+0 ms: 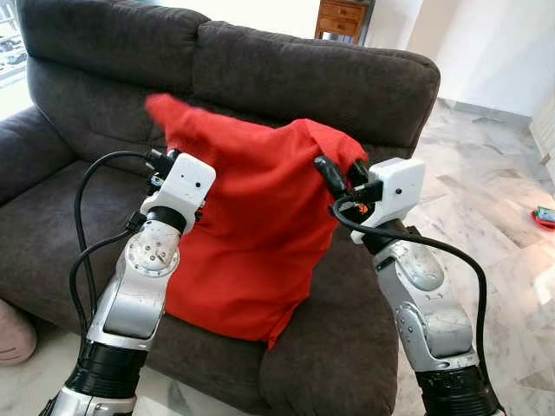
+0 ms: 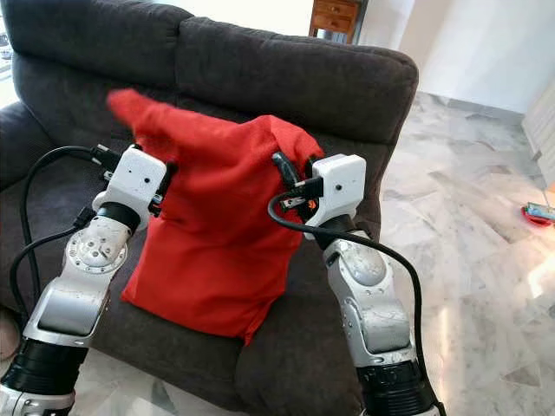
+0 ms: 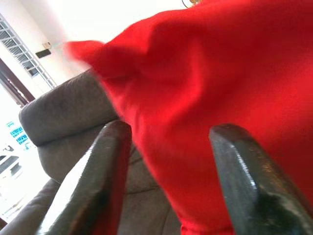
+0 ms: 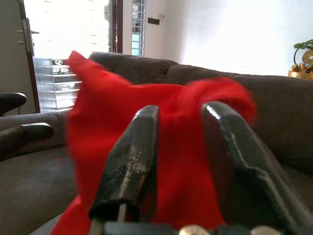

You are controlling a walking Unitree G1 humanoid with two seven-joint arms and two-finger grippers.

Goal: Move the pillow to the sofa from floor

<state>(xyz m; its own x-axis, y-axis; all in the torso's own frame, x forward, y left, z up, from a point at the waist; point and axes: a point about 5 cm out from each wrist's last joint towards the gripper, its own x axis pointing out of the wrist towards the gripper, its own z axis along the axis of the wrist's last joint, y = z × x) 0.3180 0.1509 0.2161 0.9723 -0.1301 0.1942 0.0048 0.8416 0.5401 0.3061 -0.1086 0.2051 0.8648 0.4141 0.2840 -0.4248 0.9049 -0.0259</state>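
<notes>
A red pillow (image 1: 251, 225) stands upright on the seat of the dark grey sofa (image 1: 303, 78), leaning toward its backrest. Its top corners are blurred. My left gripper (image 1: 161, 163) is at the pillow's upper left edge; in the left wrist view its fingers (image 3: 105, 161) stand wide apart with the red cloth (image 3: 220, 78) just beyond them. My right gripper (image 1: 334, 173) is at the pillow's upper right corner. In the right wrist view its fingers (image 4: 134, 152) are parted, and the pillow (image 4: 107, 117) shows through the gap.
Pale marble floor (image 1: 494, 199) spreads to the right, with a small toy (image 1: 545, 217) lying on it. A pink cushion-like thing (image 1: 13, 334) sits on the floor at the sofa's left front. A wooden cabinet (image 1: 342, 17) stands behind the sofa.
</notes>
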